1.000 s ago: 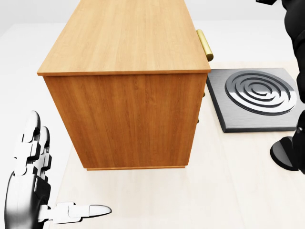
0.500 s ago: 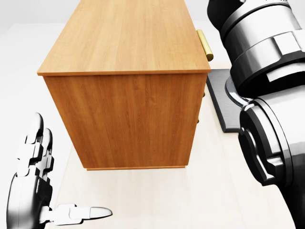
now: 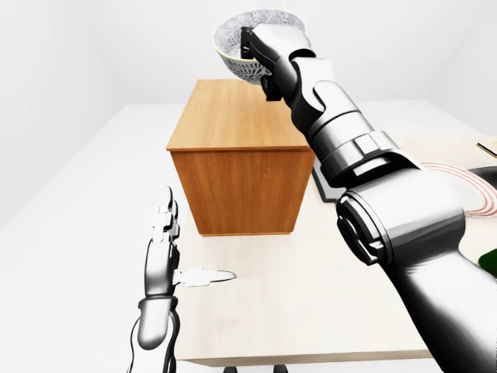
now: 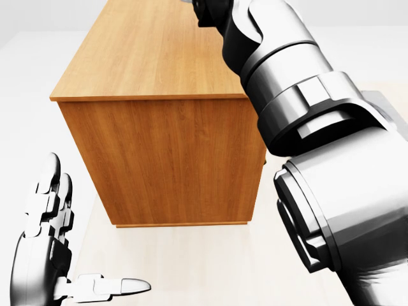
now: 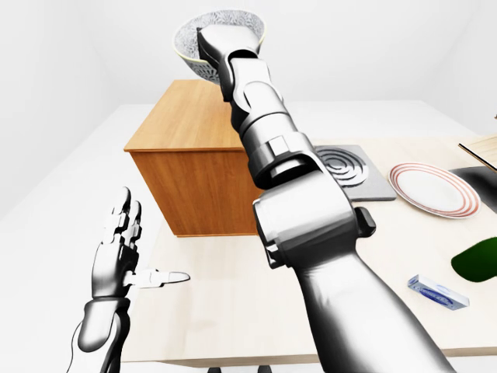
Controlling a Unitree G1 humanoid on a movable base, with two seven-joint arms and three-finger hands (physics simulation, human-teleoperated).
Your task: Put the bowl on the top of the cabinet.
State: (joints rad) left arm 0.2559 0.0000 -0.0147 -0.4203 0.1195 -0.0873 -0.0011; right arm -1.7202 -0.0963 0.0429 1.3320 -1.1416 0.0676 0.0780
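Observation:
A white bowl with a grey pattern [image 3: 233,43] is held high in the air above the far end of the wooden cabinet [image 3: 237,155]. My right hand [image 3: 255,53] is shut on the bowl's rim, with the arm stretched up and away from me. The bowl does not touch the cabinet top [image 4: 159,57]. It also shows in the right-eye view [image 5: 189,43]. In the head view the bowl is out of frame, and only my right arm crosses the cabinet's right side. My left hand [image 3: 165,245] is open and empty, fingers up, low at the left over the table.
The cabinet stands on a pale wooden table [image 5: 225,311]. To its right lie a grey hob with rings [image 5: 347,167], a red-rimmed plate [image 5: 431,189], a dark green thing [image 5: 477,260] and a small blue-white box [image 5: 439,291].
My right arm has swung in from the right edge of the head view and up over the cabinet top, now hiding the hob there. The left hand has hardly moved.

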